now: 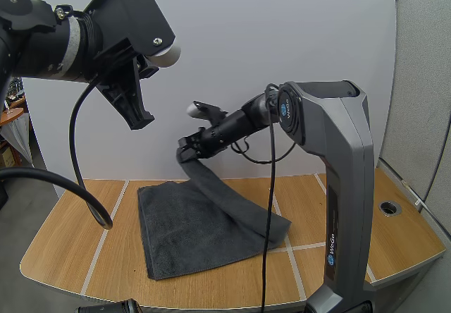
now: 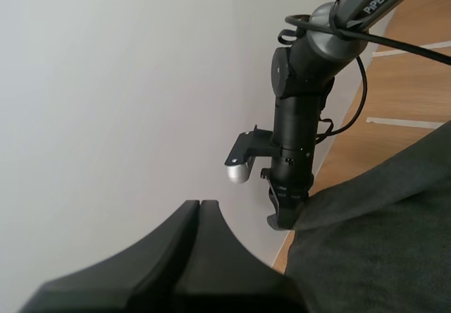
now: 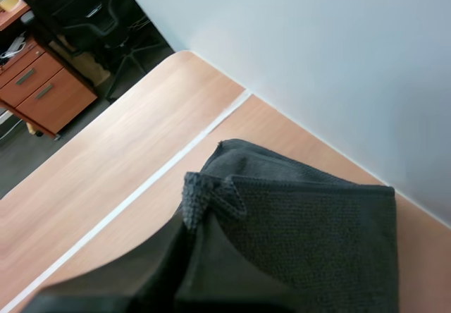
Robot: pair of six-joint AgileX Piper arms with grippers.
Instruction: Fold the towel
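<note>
Towel (image 1: 201, 232) corner pinched between right gripper (image 1: 185, 152) fingers, held above table (image 1: 67, 239), remainder draped flat, left gripper (image 2: 199, 204) fingers pressed together, empty, high above table.

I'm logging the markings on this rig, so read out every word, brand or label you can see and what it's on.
"PiPER": on the right arm's upper link, left wrist view.
"WeGo": running up the grey column, high view.
A round blue badge on that column's top joint: too small to read.
The towel carries no text.
</note>
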